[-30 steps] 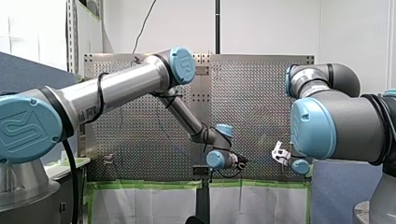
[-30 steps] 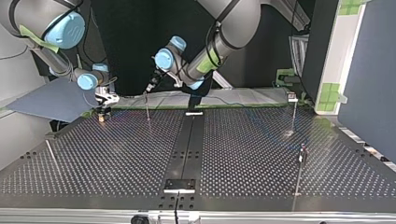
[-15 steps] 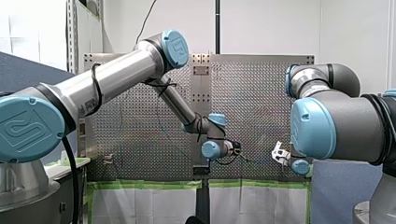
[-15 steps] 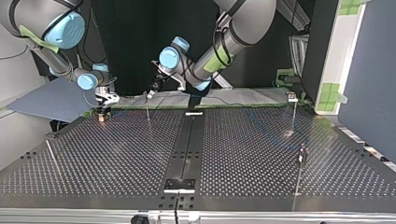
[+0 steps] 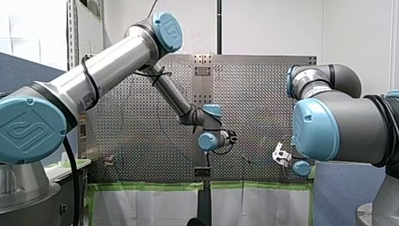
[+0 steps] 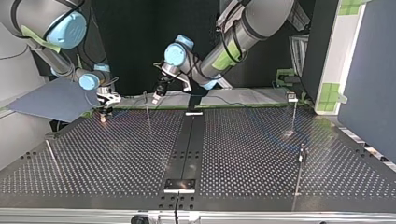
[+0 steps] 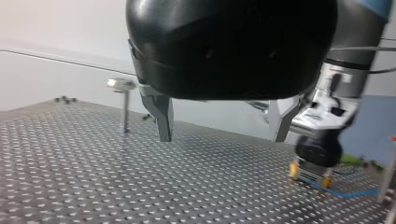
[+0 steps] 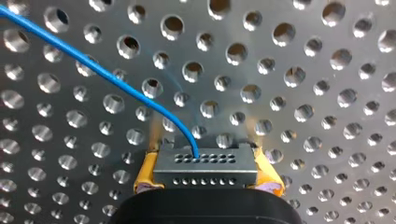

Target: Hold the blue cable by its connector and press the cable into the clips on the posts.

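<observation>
Right pincer [image 8: 208, 176] clamped on the connector [image 8: 205, 163], down at the worktop [image 8: 303, 93]. Blue cable [image 8: 107, 77] runs off from it, looks to lie flat on the plate. Left pincer [image 7: 223, 138] wide open, empty, hovering near a post [image 7: 124, 107].

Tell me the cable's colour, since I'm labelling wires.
The cable is blue, clearest in the right wrist view, entering the connector.

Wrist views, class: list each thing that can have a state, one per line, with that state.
my right gripper, jaws shut on the connector
connector, held between yellow pads
blue cable, plugged into the connector, unclipped
my left gripper, jaws open, empty
post clip, no cable visible in it
</observation>
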Robot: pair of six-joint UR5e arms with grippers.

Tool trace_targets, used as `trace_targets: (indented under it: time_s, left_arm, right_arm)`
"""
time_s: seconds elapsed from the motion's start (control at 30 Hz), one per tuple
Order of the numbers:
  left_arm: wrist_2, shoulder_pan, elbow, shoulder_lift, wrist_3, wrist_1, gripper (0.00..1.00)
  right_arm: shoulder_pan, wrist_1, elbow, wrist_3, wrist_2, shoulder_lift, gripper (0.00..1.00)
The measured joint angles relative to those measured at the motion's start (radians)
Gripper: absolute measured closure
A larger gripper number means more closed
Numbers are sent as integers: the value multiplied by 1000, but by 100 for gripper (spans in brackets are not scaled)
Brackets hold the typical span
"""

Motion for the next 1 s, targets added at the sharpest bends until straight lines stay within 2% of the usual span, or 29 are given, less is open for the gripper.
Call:
trace_targets:
  time_s: [0.17, 0.33, 0.57, 1.0]
  left_arm:
    - [20, 9, -44, 44, -44, -19, 0]
    - [23, 12, -90, 90, -90, -48, 0]
    - [23, 17, -157, 156, -154, -56, 0]
    - [25, 20, -268, 268, -172, -57, 0]
  right_arm:
    - [6, 0, 0, 0, 0, 0, 100]
    - [11, 0, 0, 1, 0, 0, 100]
    - [15, 0, 0, 0, 0, 0, 100]
    - [18, 0, 0, 0, 0, 0, 100]
